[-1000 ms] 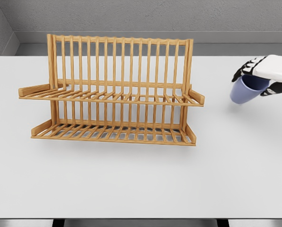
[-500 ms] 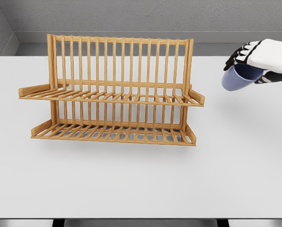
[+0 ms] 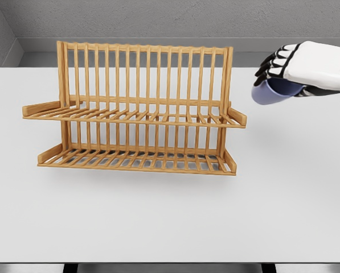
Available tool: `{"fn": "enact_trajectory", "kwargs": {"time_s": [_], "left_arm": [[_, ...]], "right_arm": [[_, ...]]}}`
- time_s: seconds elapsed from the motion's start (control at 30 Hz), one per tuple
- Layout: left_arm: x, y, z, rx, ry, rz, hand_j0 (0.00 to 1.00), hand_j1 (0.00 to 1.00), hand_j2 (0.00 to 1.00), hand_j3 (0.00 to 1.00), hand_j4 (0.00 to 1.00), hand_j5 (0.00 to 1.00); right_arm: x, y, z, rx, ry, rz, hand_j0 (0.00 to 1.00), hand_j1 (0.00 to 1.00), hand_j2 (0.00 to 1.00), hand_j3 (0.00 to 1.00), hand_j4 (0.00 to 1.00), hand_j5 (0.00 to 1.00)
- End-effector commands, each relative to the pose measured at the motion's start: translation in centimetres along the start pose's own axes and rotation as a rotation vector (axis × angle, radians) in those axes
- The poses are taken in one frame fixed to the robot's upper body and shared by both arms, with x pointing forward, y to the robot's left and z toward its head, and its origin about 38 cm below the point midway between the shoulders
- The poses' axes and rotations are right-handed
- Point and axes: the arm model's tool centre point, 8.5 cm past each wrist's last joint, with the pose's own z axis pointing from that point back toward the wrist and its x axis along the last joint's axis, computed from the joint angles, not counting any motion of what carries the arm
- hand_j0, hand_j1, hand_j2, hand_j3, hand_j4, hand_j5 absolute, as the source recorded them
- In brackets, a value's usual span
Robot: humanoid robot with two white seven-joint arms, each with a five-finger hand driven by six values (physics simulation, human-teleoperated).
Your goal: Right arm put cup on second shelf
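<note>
Right now I have the right hand (image 3: 298, 71) closed around the cup (image 3: 267, 92), fingers wrapped over its upper side, and it hangs in the air to the right of the wooden rack (image 3: 135, 111), clear of the white table (image 3: 158, 222) and roughly level with the top of the rack's upper shelf (image 3: 130, 116). My read is that the cup is a rigid, light thing, probably smooth-glazed and so a bit slippery, and liable to chip if I knock it on the slats; I judge the grip across the body, near the rim, to be the sensible place to hold it. It is tilted well off upright: its long axis runs nearly sideways, the closed bottom pointing left toward the rack, the mouth turned back under the palm. I see no handle from here. The left arm is out of view.
</note>
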Motion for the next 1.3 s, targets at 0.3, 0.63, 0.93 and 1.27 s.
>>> {"fn": "enact_trajectory", "kwargs": {"time_s": [0.3, 0.63, 0.93, 1.27], "left_arm": [[0.0, 0.0, 0.0, 0.0, 0.0, 0.001, 1.0, 1.0, 1.0, 1.0, 1.0, 1.0], [0.0, 0.0, 0.0, 0.0, 0.0, -0.001, 1.0, 1.0, 1.0, 1.0, 1.0, 1.0], [0.0, 0.0, 0.0, 0.0, 0.0, 0.001, 1.0, 1.0, 1.0, 1.0, 1.0, 1.0], [0.0, 0.0, 0.0, 0.0, 0.0, 0.001, 1.0, 1.0, 1.0, 1.0, 1.0, 1.0]], "right_arm": [[1.1, -0.5, -1.1, -0.032, -0.042, 0.003, 0.72, 0.72, 0.72, 0.72, 0.72, 0.72], [2.2, -1.0, -3.6, -0.037, -0.113, 0.011, 0.72, 0.72, 0.72, 0.72, 0.72, 0.72], [2.8, -1.2, -4.7, -0.037, -0.144, 0.015, 0.72, 0.72, 0.72, 0.72, 0.72, 0.72], [3.5, -1.7, -5.8, -0.036, -0.178, 0.029, 0.72, 0.72, 0.72, 0.72, 0.72, 0.72]]}}
